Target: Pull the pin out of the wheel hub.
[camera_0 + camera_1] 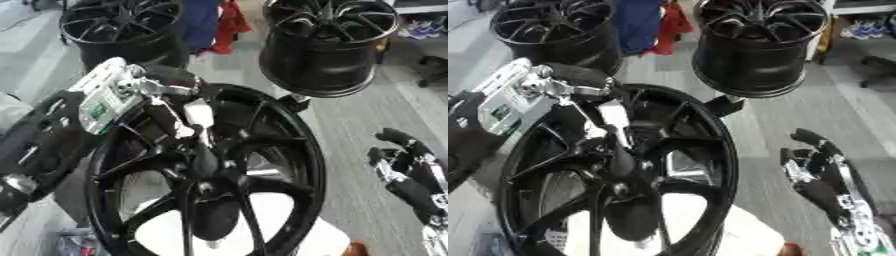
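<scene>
Fingers of the left hand (179, 117) reach down over the wheel hub (206, 187), seemingly closing on a pin I cannot make out at its centre. Right hand (409, 167) idles well apart, fingers relaxed.

Grey floor (367, 130); two black wheels (328, 45) (122, 27) standing at far side.

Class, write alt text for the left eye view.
The robot's left hand reaches down to the centre of a black wheel hub. Its right hand idles at right; two more wheels stand behind.
</scene>
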